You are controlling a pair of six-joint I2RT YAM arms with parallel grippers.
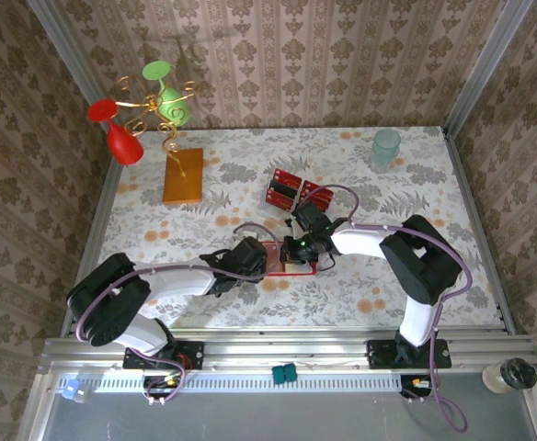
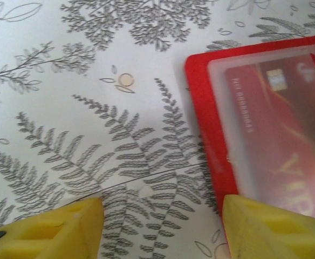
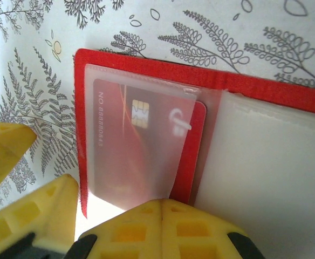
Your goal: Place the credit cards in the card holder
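The card holder [image 3: 146, 67] lies open on the table [image 1: 416, 211], directly ahead of the right claw [image 3: 163, 218]. That claw's yellow tips are clenched together at the near edge of the clear pocket [image 3: 101, 108]. One credit card [image 3: 130, 145] sits inside the pocket, just beyond the tips, with its far right corner poking out past the curled lip of the plastic. Whether the tips nip the card's edge or merely press against it, I can't tell from where I stand.

The left claw [image 2: 163, 221] is released, jaws spread wide, one finger over bare table and the other over the holder's red border. The holder lies just ahead of that claw and to its right.

To my eye, the step in hand is seating this card fully. The left finger would do well to bear down on the border so the holder cannot skate. The right claw should push flat along the pocket rather than downward, easing the loose corner under the lip without buckling the plastic.

The spare cards [image 1: 284, 188] lie well beyond the right claw.
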